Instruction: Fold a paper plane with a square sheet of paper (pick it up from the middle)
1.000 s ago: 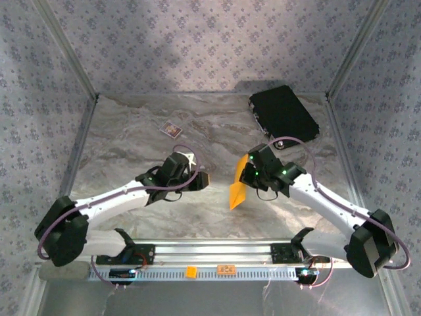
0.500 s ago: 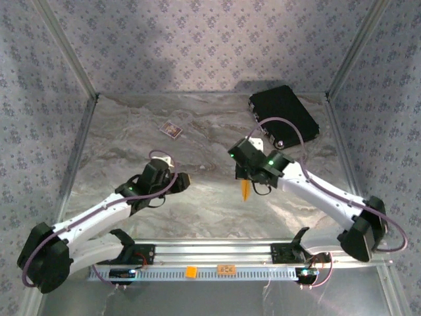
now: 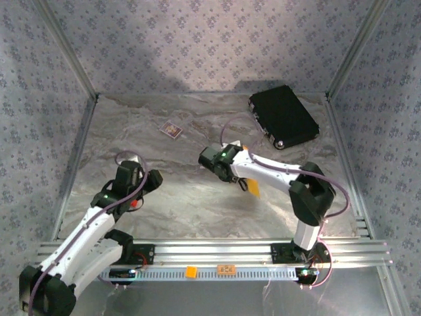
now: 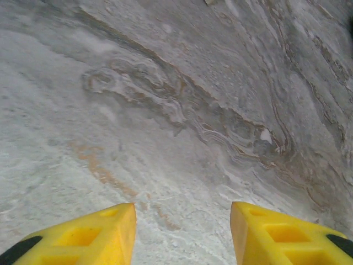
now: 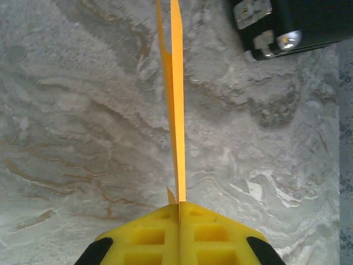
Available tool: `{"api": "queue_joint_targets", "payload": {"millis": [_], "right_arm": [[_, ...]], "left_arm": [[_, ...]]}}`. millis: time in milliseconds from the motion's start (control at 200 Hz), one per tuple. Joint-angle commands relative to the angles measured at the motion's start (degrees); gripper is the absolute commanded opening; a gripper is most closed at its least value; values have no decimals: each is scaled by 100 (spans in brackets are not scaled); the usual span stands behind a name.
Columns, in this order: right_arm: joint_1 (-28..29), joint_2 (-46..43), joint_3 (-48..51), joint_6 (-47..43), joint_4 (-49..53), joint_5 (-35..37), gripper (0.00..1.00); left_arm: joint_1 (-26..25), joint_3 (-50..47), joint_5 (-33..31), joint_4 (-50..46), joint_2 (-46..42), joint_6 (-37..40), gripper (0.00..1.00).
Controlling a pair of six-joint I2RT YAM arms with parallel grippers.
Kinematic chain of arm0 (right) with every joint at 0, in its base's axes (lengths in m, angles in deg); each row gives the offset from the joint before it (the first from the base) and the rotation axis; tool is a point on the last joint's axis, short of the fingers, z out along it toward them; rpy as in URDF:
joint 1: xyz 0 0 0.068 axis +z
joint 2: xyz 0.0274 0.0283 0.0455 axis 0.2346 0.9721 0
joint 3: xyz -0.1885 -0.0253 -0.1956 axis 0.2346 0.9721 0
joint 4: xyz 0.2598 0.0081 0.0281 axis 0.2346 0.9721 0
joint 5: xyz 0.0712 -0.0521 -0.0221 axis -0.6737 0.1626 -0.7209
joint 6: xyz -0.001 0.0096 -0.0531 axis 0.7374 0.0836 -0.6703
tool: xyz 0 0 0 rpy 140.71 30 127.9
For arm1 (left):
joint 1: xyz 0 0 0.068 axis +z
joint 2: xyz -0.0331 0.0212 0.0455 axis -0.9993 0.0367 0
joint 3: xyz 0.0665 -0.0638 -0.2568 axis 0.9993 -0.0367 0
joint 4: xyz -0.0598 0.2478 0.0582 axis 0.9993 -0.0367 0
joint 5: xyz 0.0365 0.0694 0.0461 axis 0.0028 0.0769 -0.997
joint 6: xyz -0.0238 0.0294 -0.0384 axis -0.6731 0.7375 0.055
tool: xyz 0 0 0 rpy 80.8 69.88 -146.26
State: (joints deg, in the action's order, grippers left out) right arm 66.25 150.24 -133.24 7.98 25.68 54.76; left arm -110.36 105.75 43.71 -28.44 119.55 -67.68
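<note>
Right claw (image 5: pixel 179 208) swung left, pinching folded paper (image 5: pixel 176 110); left claw (image 4: pixel 182 226) retreated, parted wider, empty.

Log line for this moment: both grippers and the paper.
left gripper: open, empty, over table | right gripper: shut on orange paper, seen edge-on | black case: far right corner, untouched

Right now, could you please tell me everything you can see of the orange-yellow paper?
The paper is thin, orange-yellow, folded into at least two layers seen edge-on. The shut right gripper pinches one end between its yellow fingers; the rest juts out above the marbled table. From overhead, the paper shows as a small orange patch beside the right arm.
</note>
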Motion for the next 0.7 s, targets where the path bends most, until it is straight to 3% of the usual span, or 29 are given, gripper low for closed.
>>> {"api": "queue_joint_targets", "payload": {"millis": [0,265,350,510,590,695], "right_arm": [[120,362,-259,-216,-353,-434,8],[154,1027,-723,-383,-1111,-1818,19],[112,818,-631,-373,-1488,-2364,35],[-288,-197,325,-206,-2719,-3422,48],[-582,-789,1036,-91,-3436,-3807,48],[-1133,-1517,2196,197,-4269,-4476,40]], "left_arm": [[54,95,-195,-425,-325,-15,51],[66,131,14,-446,-427,28,56],[64,100,197,-358,-397,-1,57],[66,49,648,-94,-201,-28,58],[57,52,959,125,2,-31,54],[32,38,1383,532,334,-88,47]]}}
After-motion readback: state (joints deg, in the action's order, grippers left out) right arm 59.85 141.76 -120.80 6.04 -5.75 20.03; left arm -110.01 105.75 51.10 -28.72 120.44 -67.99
